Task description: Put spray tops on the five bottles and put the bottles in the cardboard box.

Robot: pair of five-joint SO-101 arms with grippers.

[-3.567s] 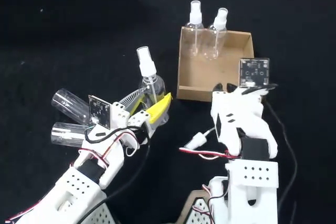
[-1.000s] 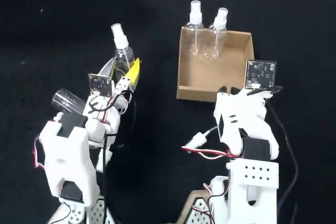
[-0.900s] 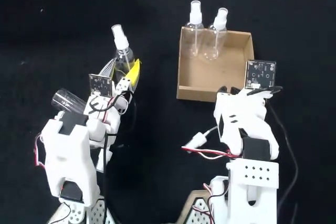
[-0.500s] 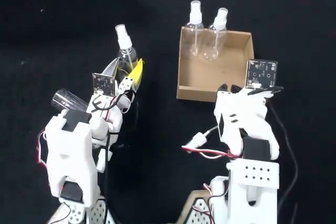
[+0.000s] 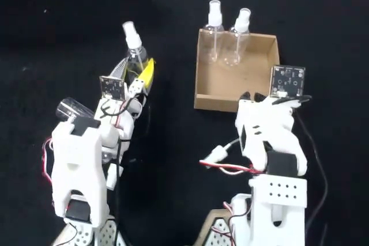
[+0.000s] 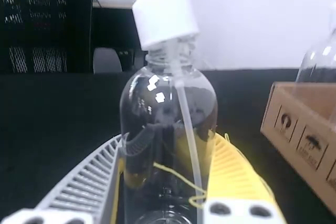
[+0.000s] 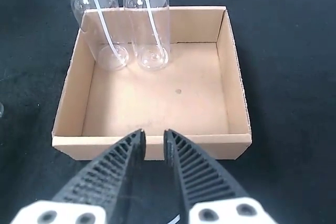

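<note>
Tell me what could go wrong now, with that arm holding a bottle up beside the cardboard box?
The left gripper clamps the bottle around its smooth, round body, so it might slip or tilt. Two bottles stand at the far wall of the cardboard box, and a careless drop could topple them. The right gripper hangs over the box's near wall, so the arms may collide.
</note>
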